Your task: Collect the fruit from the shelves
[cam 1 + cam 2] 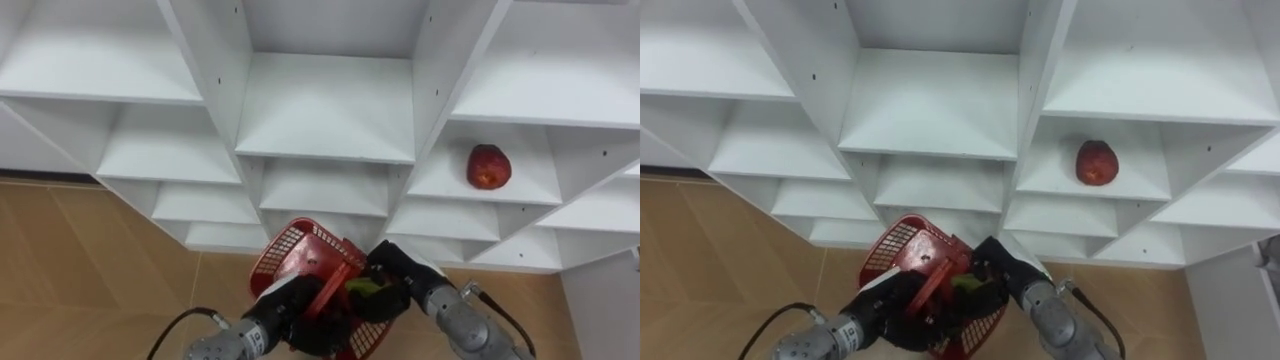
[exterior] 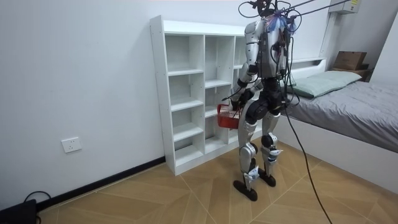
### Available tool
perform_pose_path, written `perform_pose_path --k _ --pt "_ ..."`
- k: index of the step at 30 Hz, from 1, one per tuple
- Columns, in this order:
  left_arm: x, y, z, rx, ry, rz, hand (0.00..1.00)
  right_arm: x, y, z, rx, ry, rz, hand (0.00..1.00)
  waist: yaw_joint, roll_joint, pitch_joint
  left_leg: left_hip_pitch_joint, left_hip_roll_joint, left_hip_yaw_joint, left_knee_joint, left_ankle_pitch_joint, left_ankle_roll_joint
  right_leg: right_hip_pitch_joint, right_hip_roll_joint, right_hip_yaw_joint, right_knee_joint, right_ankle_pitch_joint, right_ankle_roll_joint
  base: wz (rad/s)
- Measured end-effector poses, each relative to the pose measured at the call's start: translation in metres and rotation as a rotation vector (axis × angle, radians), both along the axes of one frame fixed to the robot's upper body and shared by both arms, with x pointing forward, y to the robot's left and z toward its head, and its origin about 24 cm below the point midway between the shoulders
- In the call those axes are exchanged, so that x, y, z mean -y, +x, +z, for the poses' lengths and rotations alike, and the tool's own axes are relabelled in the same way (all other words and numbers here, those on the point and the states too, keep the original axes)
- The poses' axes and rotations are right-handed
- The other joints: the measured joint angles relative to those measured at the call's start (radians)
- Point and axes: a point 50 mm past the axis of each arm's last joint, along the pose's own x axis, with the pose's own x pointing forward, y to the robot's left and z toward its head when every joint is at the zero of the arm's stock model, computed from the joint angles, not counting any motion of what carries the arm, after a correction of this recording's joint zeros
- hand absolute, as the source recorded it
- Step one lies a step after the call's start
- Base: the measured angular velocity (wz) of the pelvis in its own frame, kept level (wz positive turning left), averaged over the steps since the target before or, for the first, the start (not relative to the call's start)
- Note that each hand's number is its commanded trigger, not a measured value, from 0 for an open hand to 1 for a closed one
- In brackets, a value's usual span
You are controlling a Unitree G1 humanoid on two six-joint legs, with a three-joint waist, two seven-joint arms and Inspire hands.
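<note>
A red mesh basket (image 1: 300,252) hangs low in front of the white closet (image 1: 325,110). My left hand (image 1: 288,308) is curled round its handle. My right hand (image 1: 392,284) reaches over the basket's right side, fingers closed beside a green fruit (image 1: 361,289) in the basket. A red apple (image 1: 489,166) lies on a shelf in the right column, up and to the right of my right hand. In the room view I stand upright facing the closet (image 2: 199,93), the basket (image 2: 227,116) at hip height.
The closet's other compartments are bare. Wooden floor (image 1: 80,270) lies to the left below the shelves. A bed (image 2: 354,106) stands on the room view's right, close behind me. A wall socket (image 2: 71,144) sits low on the wall.
</note>
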Motion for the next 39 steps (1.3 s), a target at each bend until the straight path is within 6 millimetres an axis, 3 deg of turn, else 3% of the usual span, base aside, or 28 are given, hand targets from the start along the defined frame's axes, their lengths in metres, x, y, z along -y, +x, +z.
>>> perform_pose_path --k 8,16,26,28,29,39 --pt "0.002 0.0 0.001 -0.02 -0.054 0.032 1.0 0.0 0.002 0.001 0.005 0.046 -0.057 1.0 -0.003 0.002 0.0005 0.002 0.003 -0.001 0.0 0.0 0.0 0.009 0.0 -0.004 -0.01 0.0 0.0 0.0" --pt "0.005 0.005 0.003 -0.02 -0.071 0.035 1.0 -0.001 0.0 -0.003 -0.031 0.173 -0.202 1.0 -0.002 0.023 0.0076 0.003 0.007 -0.002 -0.001 0.0 0.0 0.009 0.001 -0.004 -0.007 0.0 0.0 0.0" --pt "0.008 0.011 0.006 -0.006 -0.072 0.024 1.0 -0.002 -0.002 -0.007 -0.062 0.23 -0.258 1.0 0.003 0.024 0.0068 0.005 0.006 -0.001 0.0 0.0 0.0 0.008 0.006 -0.003 -0.004 0.0 0.0 0.0" --pt "0.008 0.01 0.006 -0.009 -0.071 0.02 1.0 -0.002 -0.002 -0.008 -0.073 0.237 -0.268 0.23 0.003 0.024 0.0068 0.005 0.007 -0.001 0.0 0.0 0.0 0.008 0.006 -0.003 -0.003 0.0 0.0 0.0" --pt "0.009 0.01 0.006 -0.011 -0.07 0.019 1.0 -0.002 -0.003 -0.009 -0.079 0.238 -0.27 0.0 0.002 0.024 0.0068 0.005 0.007 -0.001 0.001 0.0 0.0 0.008 0.006 -0.003 -0.002 0.0 -0.001 0.0" --pt "0.012 0.007 0.004 -0.032 -0.066 -0.003 1.0 -0.004 -0.005 -0.012 -0.095 0.238 -0.268 0.0 0.002 0.024 0.0071 0.005 0.01 0.001 0.005 0.0 0.0 0.008 0.006 -0.003 0.001 0.002 -0.003 0.0"
